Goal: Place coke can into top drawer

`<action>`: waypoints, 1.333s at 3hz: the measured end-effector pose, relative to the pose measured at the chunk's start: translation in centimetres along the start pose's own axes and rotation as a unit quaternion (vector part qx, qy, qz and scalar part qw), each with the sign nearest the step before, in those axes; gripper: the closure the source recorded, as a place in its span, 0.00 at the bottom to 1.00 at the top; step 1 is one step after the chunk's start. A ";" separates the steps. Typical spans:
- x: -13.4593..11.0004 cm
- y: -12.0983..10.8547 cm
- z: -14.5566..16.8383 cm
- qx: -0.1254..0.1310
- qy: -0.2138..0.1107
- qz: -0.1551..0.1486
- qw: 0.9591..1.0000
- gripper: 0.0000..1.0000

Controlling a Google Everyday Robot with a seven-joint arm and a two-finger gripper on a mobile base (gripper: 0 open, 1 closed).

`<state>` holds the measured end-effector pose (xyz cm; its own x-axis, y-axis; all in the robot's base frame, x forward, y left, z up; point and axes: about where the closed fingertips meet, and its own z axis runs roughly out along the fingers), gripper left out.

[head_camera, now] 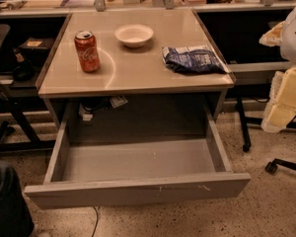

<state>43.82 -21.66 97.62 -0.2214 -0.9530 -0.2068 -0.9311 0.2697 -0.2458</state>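
The coke can (pixel 87 51), red with white script and a silver top, stands upright on the left part of the desk top (pixel 133 73). The top drawer (pixel 138 162) below the desk top is pulled wide out, and its plain grey inside holds a few small things at the back left. My arm's pale blocky parts hang at the right edge of the view. My gripper (pixel 278 113) is at their lower end, beside the desk's right side. It is well to the right of the can and above the floor, touching nothing.
A white bowl (pixel 133 35) sits at the back middle of the desk top. A blue crinkled bag (pixel 192 59) lies at its right. Chair legs with castors (pixel 271 167) stand on the floor at the right. A dark chair (pixel 0 83) is at the left.
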 end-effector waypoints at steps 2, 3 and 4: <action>-0.9 -0.5 0.3 0.000 -0.009 0.001 1.000 0.00; -3.8 -1.6 2.3 -0.024 -0.030 -0.011 0.999 0.00; -6.1 -2.7 5.5 -0.057 -0.040 -0.030 0.997 0.00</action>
<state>49.29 -15.82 94.30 -0.1446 -0.9517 -0.2707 -0.9699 0.1905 -0.1515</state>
